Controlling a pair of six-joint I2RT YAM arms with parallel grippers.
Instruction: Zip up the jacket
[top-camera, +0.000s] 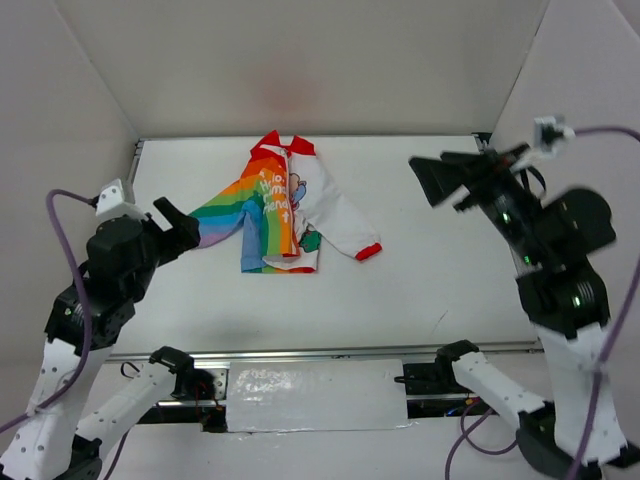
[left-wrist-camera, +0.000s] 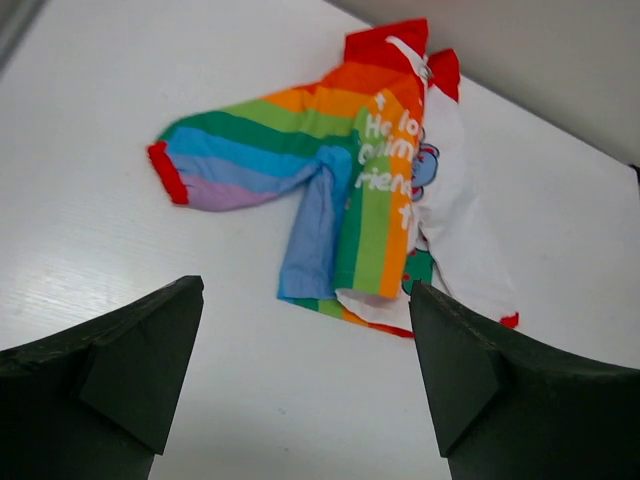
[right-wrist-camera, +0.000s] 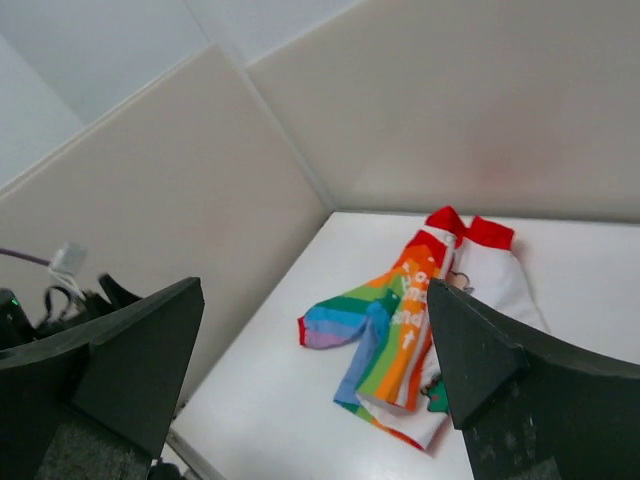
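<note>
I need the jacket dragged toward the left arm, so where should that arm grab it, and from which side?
Probably the rainbow sleeve at its red cuff, approached from the left. It lies flat, stretched toward the open left gripper, clear of the rest of the jacket, so the cuff is the nearest free edge to pinch.

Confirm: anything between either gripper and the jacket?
Nothing visible. Only bare table lies between the left gripper and the jacket. The right gripper, raised off to the right, has a clear line too.
</note>
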